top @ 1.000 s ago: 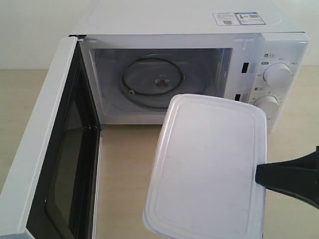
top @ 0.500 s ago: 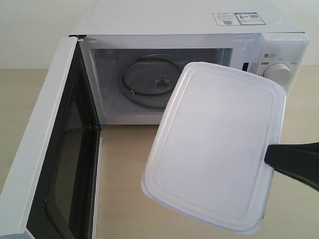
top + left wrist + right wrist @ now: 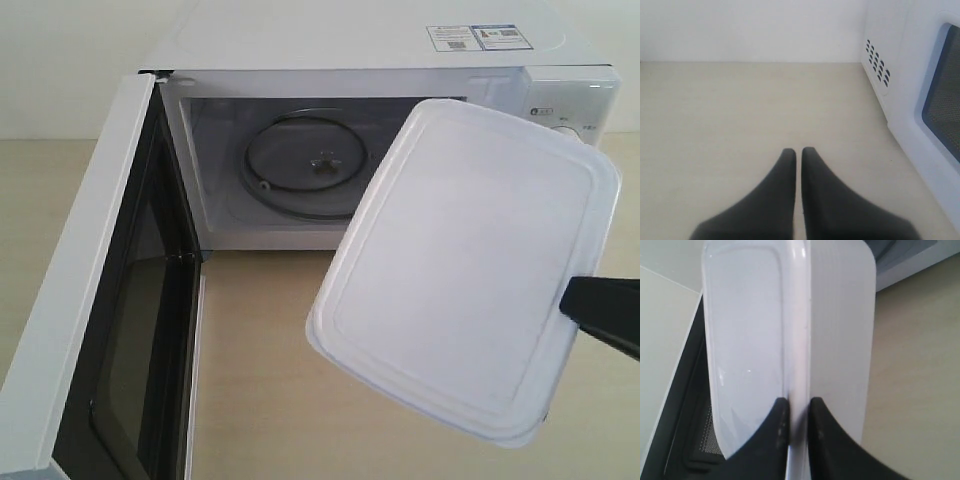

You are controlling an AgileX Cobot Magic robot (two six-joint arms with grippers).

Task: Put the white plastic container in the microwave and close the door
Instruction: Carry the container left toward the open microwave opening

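The white plastic container (image 3: pixel 465 270) hangs tilted in the air in front of the microwave (image 3: pixel 390 40), covering its right side and dials. My right gripper (image 3: pixel 799 402) is shut on the container's rim (image 3: pixel 797 340); only a black finger (image 3: pixel 605 315) shows at the exterior view's right edge. The door (image 3: pixel 90 310) stands swung wide open at the left, its dark window facing inward. Inside the cavity lies the glass turntable (image 3: pixel 305 160). My left gripper (image 3: pixel 798 152) is shut on nothing, low over the table beside the microwave's vented side wall (image 3: pixel 879 65).
Beige tabletop (image 3: pixel 260 350) stretches between the open door and the held container. A white wall (image 3: pixel 750 30) stands behind the table in the left wrist view. Stickers (image 3: pixel 475 37) sit on the microwave's top.
The right gripper has lifted the container up and to the right, turning it more askew; it now hides both dials. The door and left arm have not moved.
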